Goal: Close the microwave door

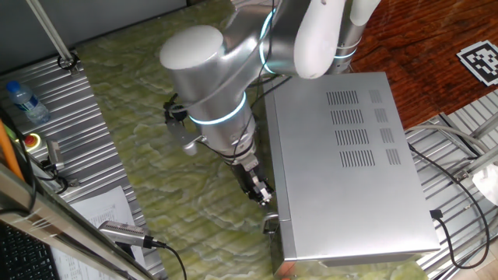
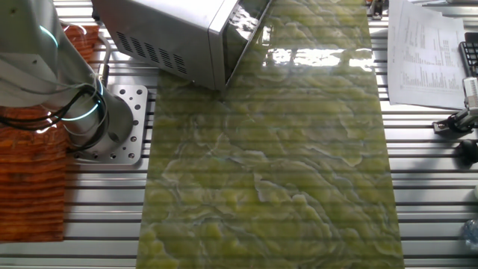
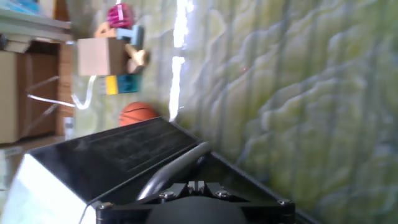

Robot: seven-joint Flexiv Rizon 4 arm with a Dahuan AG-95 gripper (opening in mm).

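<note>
The microwave (image 1: 350, 163) is a large silver-grey box with vent slots on top, at the right of the green mat; it also shows in the other fixed view (image 2: 164, 33). The microwave door (image 2: 245, 33) is shut, flush with the front, its dark glossy face reflecting the mat. In the hand view the door's dark face (image 3: 124, 155) with a grey handle bar (image 3: 177, 167) fills the lower frame. My gripper (image 1: 263, 194) is right at the door's outer face near its free end. Its fingertips (image 3: 196, 185) are pressed together, holding nothing.
A water bottle (image 1: 23, 101), a red button (image 1: 33, 141) and papers (image 1: 101, 210) lie on the left rack. The arm's base (image 2: 82, 112) stands beside the microwave. An orange ball (image 3: 138, 113), a cardboard box (image 3: 99, 56) and toy blocks lie on the mat's far end.
</note>
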